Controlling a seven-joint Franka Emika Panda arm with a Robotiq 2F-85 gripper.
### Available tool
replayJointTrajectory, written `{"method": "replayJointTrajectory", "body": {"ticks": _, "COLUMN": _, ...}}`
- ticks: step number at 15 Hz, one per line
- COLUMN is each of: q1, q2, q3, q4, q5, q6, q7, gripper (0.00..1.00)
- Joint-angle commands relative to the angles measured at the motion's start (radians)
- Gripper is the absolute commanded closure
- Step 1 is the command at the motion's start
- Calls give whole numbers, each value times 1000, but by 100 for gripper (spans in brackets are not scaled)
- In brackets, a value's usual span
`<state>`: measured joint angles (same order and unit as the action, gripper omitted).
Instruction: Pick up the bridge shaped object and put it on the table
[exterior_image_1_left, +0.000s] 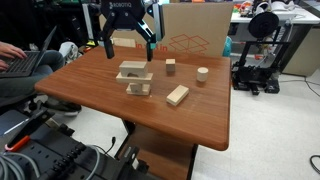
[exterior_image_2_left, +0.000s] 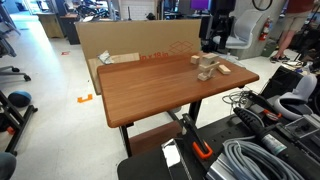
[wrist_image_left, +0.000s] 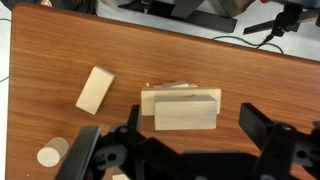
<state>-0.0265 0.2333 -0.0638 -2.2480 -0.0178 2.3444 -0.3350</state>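
A small stack of pale wooden blocks (exterior_image_1_left: 135, 79) stands near the middle of the reddish-brown table (exterior_image_1_left: 110, 100). In the wrist view a chunky block (wrist_image_left: 186, 111) lies on top of a wider flat piece (wrist_image_left: 160, 95). It may be the bridge shaped object, but its arch notch does not show from above. My gripper (exterior_image_1_left: 128, 42) hangs open and empty above the stack, apart from it. In the wrist view its black fingers (wrist_image_left: 172, 130) stand wide on either side of the top block. The stack (exterior_image_2_left: 206, 68) also shows in the exterior view from across the room.
A plain rectangular block (exterior_image_1_left: 177, 95) (wrist_image_left: 95, 90), a small cube (exterior_image_1_left: 170, 67) and a short wooden cylinder (exterior_image_1_left: 202, 74) (wrist_image_left: 50, 154) lie around the stack. A cardboard box (exterior_image_1_left: 190, 30) stands behind the table. A person sits at the table's far left.
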Motion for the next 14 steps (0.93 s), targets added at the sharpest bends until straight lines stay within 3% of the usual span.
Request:
{"method": "replayJointTrajectory", "body": {"ticks": 1, "q1": -9, "q2": 54, "q3": 18, "q4": 50, "q5": -36, "q6": -2, "q7": 31, "gripper": 0}}
{"method": "replayJointTrajectory", "body": {"ticks": 5, "q1": -5, "q2": 77, "q3": 26, "q4": 66, "q5": -69, "q6": -9, "q7": 46, "gripper": 0}}
{"method": "replayJointTrajectory", "body": {"ticks": 6, "q1": -5, "q2": 78, "q3": 28, "q4": 67, "q5": -73, "q6": -10, "q7": 49, "gripper": 25}}
{"method": "replayJointTrajectory", "body": {"ticks": 7, "q1": -6, "q2": 81, "q3": 30, "q4": 70, "q5": -78, "q6": -12, "q7": 50, "gripper": 26}}
{"method": "replayJointTrajectory", "body": {"ticks": 11, "q1": -8, "q2": 76, "q3": 38, "q4": 72, "q5": -76, "q6": -23, "q7": 47, "gripper": 57}}
{"method": "replayJointTrajectory", "body": {"ticks": 14, "q1": -22, "q2": 51, "q3": 60, "q4": 84, "q5": -20, "q6": -86, "q7": 7, "gripper": 57}}
